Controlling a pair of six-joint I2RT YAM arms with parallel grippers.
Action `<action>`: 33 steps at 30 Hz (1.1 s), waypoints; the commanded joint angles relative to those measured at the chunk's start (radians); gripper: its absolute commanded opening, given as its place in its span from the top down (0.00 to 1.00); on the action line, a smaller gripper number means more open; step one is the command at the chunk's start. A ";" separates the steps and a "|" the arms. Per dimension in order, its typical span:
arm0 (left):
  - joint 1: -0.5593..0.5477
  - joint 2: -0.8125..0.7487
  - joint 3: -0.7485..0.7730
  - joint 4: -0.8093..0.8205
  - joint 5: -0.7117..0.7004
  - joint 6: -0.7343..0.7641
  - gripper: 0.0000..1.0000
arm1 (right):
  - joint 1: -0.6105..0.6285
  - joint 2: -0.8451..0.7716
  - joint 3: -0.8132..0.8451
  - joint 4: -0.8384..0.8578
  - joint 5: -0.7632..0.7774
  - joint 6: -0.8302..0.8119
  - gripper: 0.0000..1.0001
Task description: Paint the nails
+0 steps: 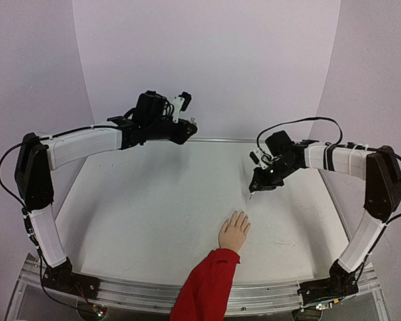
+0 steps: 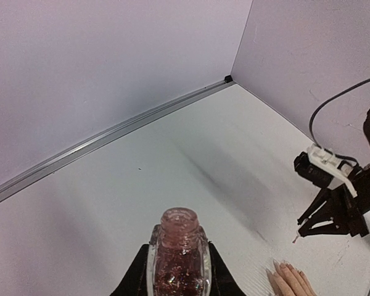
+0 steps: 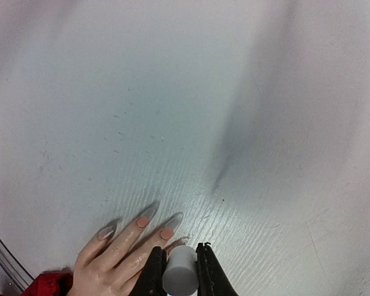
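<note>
At the desk's [image 1: 154, 221] near edge a red-sleeved mannequin hand [image 1: 234, 233] lies flat, nails [image 3: 143, 221] pointing away, two of them pink, just beyond them the right pincer [image 3: 180, 268] pinching a white brush cap [image 3: 180, 279], and farther off the raised left pincer [image 2: 177, 277] gripping an open pinkish bottle [image 2: 179, 237].

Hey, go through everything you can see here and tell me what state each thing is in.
left gripper: shut on the bottle.
bottle: uncapped, held aloft.
right gripper: shut on the white cap.
white cap: off the bottle, held near the fingertips.
mannequin hand: lying palm down, fingers extended.
nails: two look pink, the rest look bare.
</note>
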 commanded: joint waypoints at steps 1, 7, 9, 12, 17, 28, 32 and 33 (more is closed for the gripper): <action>0.006 -0.094 0.015 0.067 0.014 0.011 1.00 | -0.016 -0.074 0.081 -0.015 0.029 0.023 1.00; 0.006 -0.198 -0.098 0.067 0.151 0.023 1.00 | -0.016 -0.087 0.145 0.015 0.043 0.001 1.00; 0.005 -0.250 -0.163 0.067 0.209 0.015 1.00 | -0.015 -0.107 0.135 0.049 0.039 -0.006 1.00; 0.006 -0.328 -0.270 0.070 0.314 0.047 1.00 | -0.015 -0.142 0.113 0.096 -0.011 -0.005 1.00; 0.005 -0.469 -0.434 0.077 0.458 0.147 1.00 | 0.042 -0.188 0.117 0.155 -0.080 0.020 1.00; 0.004 -0.599 -0.566 0.076 0.681 0.249 1.00 | 0.277 -0.166 0.335 0.246 -0.267 0.056 1.00; 0.004 -0.607 -0.576 0.076 0.674 0.276 1.00 | 0.298 -0.175 0.361 0.280 -0.304 0.079 1.00; 0.004 -0.610 -0.580 0.076 0.674 0.281 1.00 | 0.302 -0.169 0.372 0.284 -0.323 0.084 1.00</action>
